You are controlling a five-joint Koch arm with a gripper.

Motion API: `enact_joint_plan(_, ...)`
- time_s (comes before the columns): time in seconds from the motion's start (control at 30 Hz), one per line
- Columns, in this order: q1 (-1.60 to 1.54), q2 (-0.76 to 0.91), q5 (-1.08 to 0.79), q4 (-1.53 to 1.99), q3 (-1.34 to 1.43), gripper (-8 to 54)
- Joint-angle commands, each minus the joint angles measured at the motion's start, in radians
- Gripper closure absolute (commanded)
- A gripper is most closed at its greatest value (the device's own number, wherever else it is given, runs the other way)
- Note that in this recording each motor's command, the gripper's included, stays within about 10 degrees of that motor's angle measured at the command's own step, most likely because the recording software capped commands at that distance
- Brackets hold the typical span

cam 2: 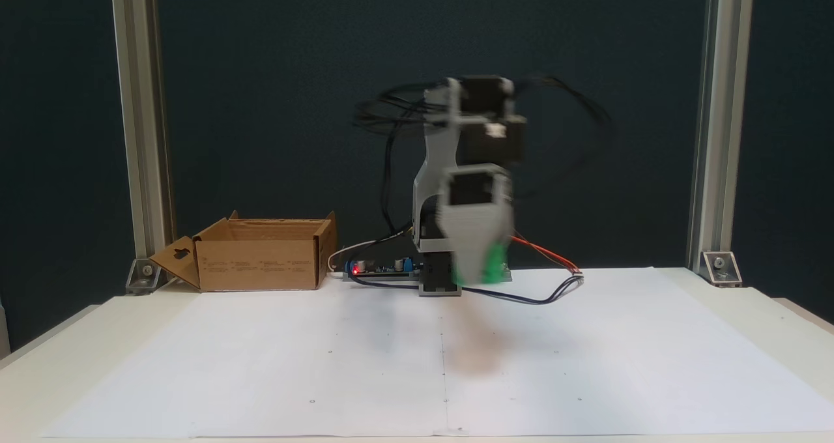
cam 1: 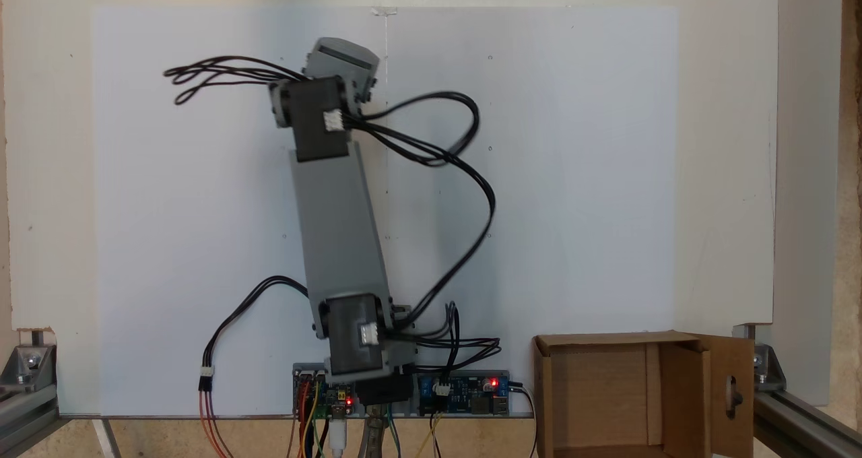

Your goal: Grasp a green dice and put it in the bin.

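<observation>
I carried the green dice (cam 2: 496,260) pinched in my jaws (cam 2: 482,270), blurred and lifted clear of the white surface (cam 2: 260,365) so it could travel over to the open bin (cam 2: 260,260) standing well apart.

Light in both fixed views is even and diffuse, with no harsh glare. From above, the white sheet (cam 1: 539,175) reads bright and slightly bluish, and the arm (cam 1: 337,229) is sharp, its cables (cam 1: 465,195) only faintly soft. From the front, a dark backdrop (cam 2: 260,71) contrasts with the pale table (cam 2: 98,339). There the arm's upper part and the gripper (cam 2: 479,264) are smeared by motion blur, a green patch streaked at the tip. A faint soft shadow (cam 2: 475,352) lies beneath. The bin (cam 2: 260,254) stays crisp at the far left.
</observation>
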Motion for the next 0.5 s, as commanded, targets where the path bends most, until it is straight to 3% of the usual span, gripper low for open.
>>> enact_joint_plan(0.0,0.075,0.124,-0.124,-0.041,0.037,33.8)
enact_joint_plan(0.2,0.319,0.333,-0.284,-0.040,0.247,33.7)
enact_joint_plan(0.47,0.824,0.457,-0.540,0.041,0.313,33.7)
